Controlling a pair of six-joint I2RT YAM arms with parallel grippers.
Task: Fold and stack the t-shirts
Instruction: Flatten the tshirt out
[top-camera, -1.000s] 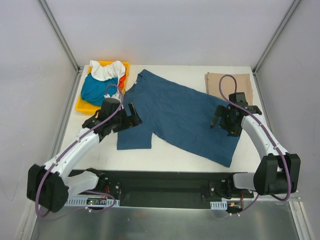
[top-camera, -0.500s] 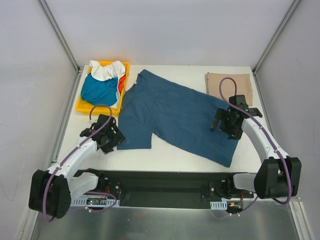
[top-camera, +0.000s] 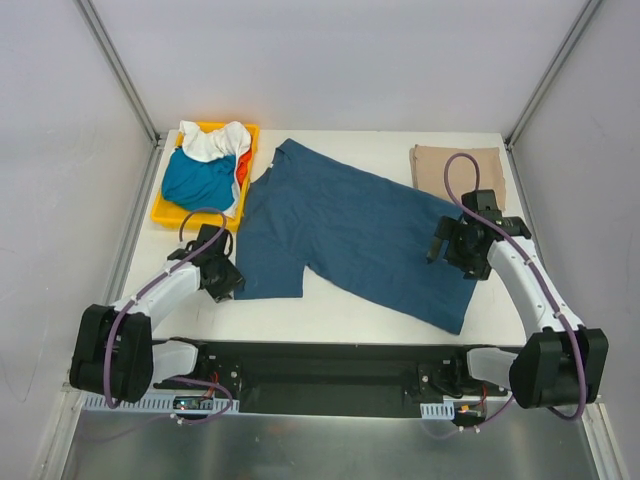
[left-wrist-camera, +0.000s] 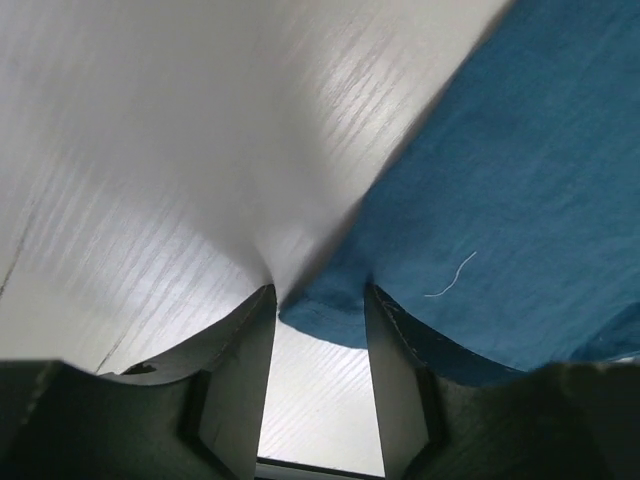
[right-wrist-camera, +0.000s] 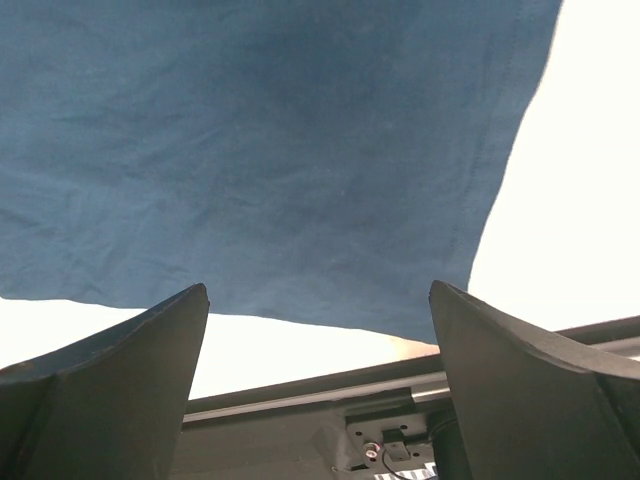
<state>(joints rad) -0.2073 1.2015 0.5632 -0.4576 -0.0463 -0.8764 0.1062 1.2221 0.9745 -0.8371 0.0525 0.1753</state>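
Counter (top-camera: 330, 312): white; your navy t-shirt (top-camera: 350, 225) lies spread flat across it.
Left pincer (left-wrist-camera: 318, 300): narrowly parted, sleeve corner (left-wrist-camera: 332, 318) between its tips, nothing clamped.
Right pincer (right-wrist-camera: 318, 292): spread wide over your shirt's hem, holding nothing.

One camera looks down from high up, over the near edge of the table (top-camera: 330, 310). Each wrist camera sits very close above it. All three see the blue shirt (top-camera: 350, 225).
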